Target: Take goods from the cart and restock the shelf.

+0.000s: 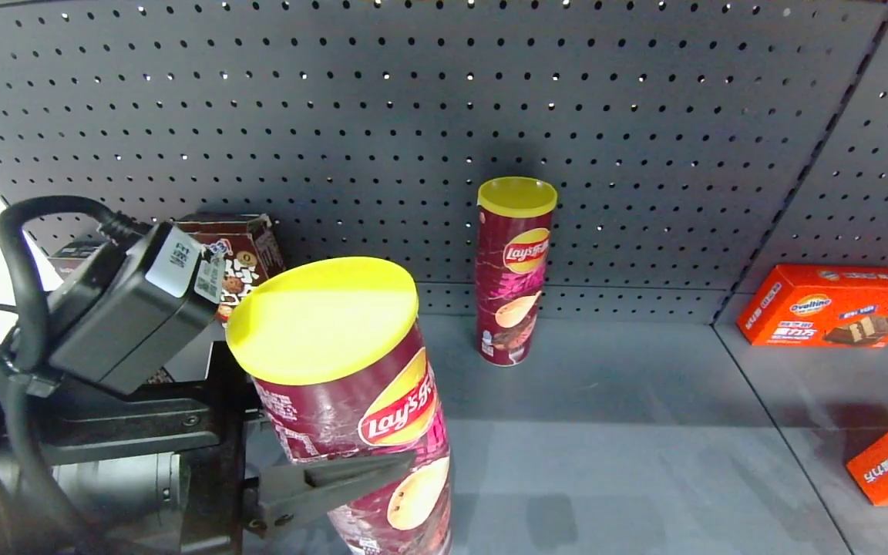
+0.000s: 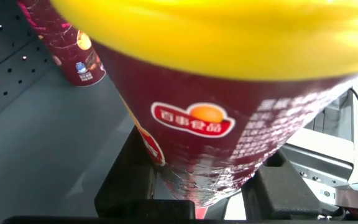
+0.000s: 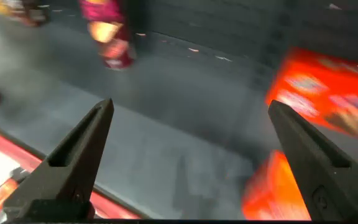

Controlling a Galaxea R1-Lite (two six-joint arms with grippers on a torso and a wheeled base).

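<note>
The left claw (image 1: 336, 474) grips a chip can (image 1: 351, 401) low on its body, holding it tilted over the shelf (image 1: 629, 432), yellow lid on. A second can (image 1: 513, 270) stands upright near the pegboard (image 1: 413, 100). Two orange boxes (image 1: 833, 306) lie to the right, and a brown box (image 1: 247, 250) to the left. The right wrist view shows the right claw (image 3: 194, 162) spread open above the shelf's front edge.

Your right gripper (image 3: 190, 104) is hanging wide open over the shelf (image 3: 166, 155).
You're looking at a blurred chip can (image 3: 109, 31) farther off, orange boxes (image 3: 328, 93) lying alongside.
</note>
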